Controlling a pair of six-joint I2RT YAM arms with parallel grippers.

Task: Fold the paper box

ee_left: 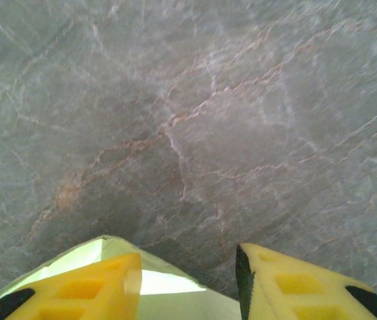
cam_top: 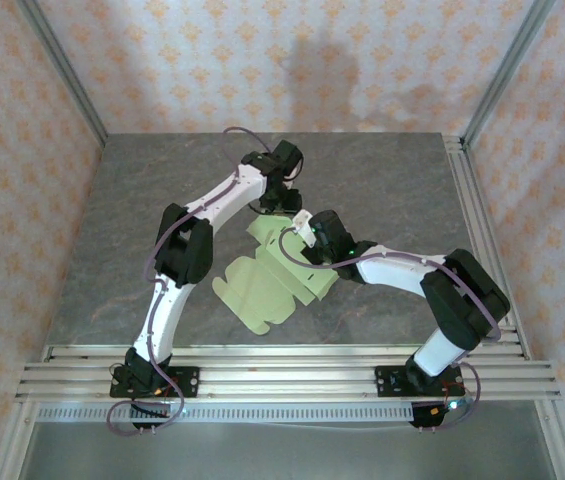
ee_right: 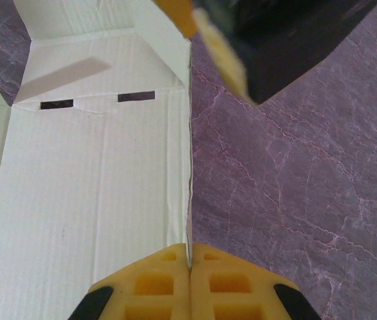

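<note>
Pale-green card, the paper box (cam_top: 262, 290) lies mostly flat on the table (cam_top: 392, 190). We see our right gripper (ee_right: 189, 265) pinched on 1 raised panel edge, our left gripper (ee_left: 188, 283) apart beside a far corner; most folds look undone.

There is one paper box (cam_top: 262, 290), a single flat sheet, on one tabletop (cam_top: 142, 200). Two arms stand over it, the left arm (cam_top: 217, 200) and the right arm (cam_top: 402, 270), each with one pair of jaws; two slots (ee_right: 136, 97) pierce the sheet.
</note>
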